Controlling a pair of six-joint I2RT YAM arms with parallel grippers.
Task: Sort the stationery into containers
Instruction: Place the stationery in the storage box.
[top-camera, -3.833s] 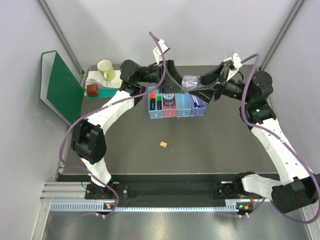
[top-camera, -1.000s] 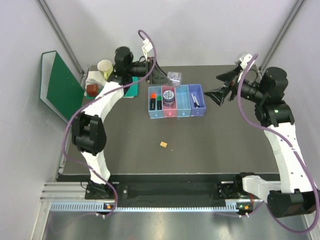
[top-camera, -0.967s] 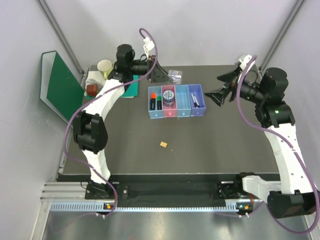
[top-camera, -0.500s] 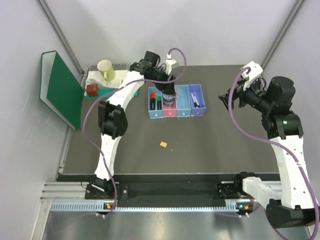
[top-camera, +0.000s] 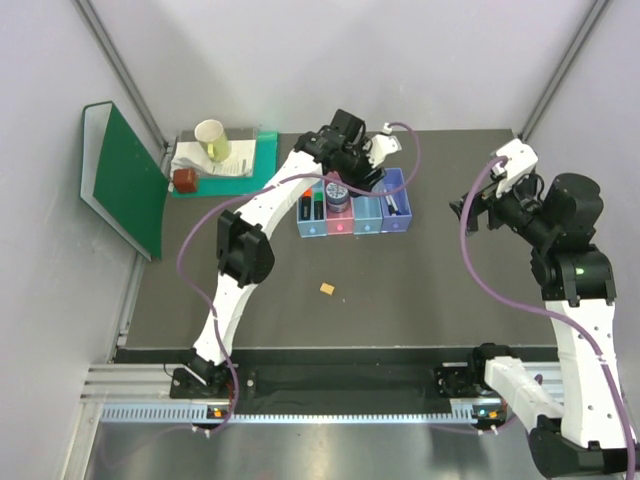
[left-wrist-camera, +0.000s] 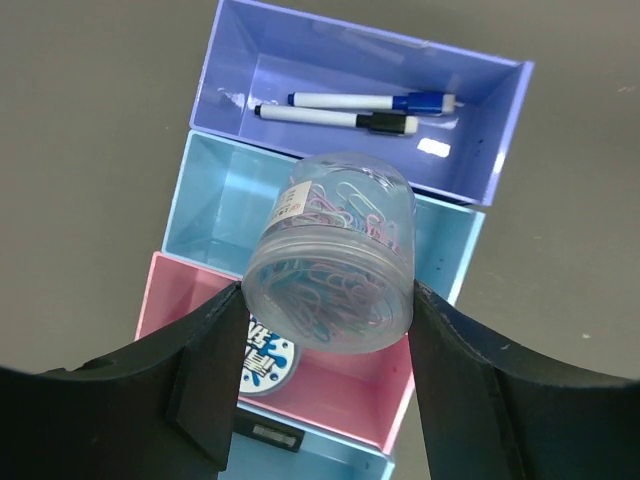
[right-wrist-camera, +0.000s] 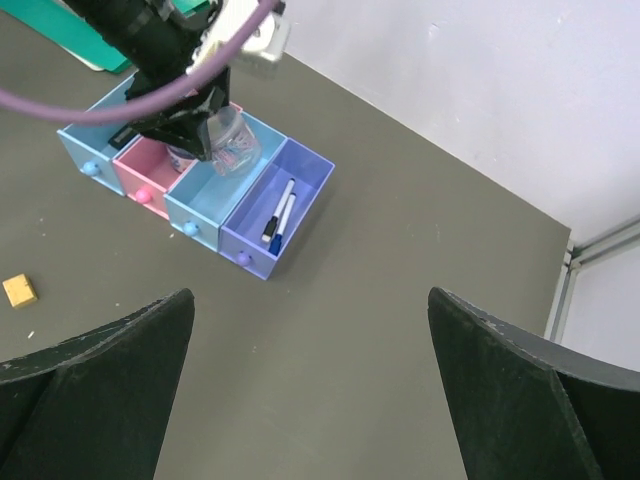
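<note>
The right gripper (right-wrist-camera: 310, 300) hung with its jaws spread wide and nothing between them, raised over the right side of the table (top-camera: 440, 300) and well apart from the bins. Nearest of the loose things, the tiny tan block (top-camera: 327, 288) lay alone on the dark surface, near of the row. Beyond it stood the four joined bins, from left to right the light blue bin (top-camera: 302, 232), the pink bin (top-camera: 340, 228), the blue bin (left-wrist-camera: 225, 205) and the purple bin (left-wrist-camera: 240, 80). Two highlighters (top-camera: 312, 208), one orange-capped and one green-capped, lay in the light blue bin. The round blue-patterned tin (left-wrist-camera: 262, 362) sat in the pink bin. Two slim white pens (left-wrist-camera: 340, 109) lay side by side in the purple bin. The left gripper (left-wrist-camera: 325, 295) was clamped on the clear round tub (left-wrist-camera: 335, 250), full of coloured paper clips, one finger on each side of it. The tub hung tilted over the blue bin; whether it touched the bin could not be told. At the far left stood the mug, and the green folder (top-camera: 125, 180) leaned against the left wall
</note>
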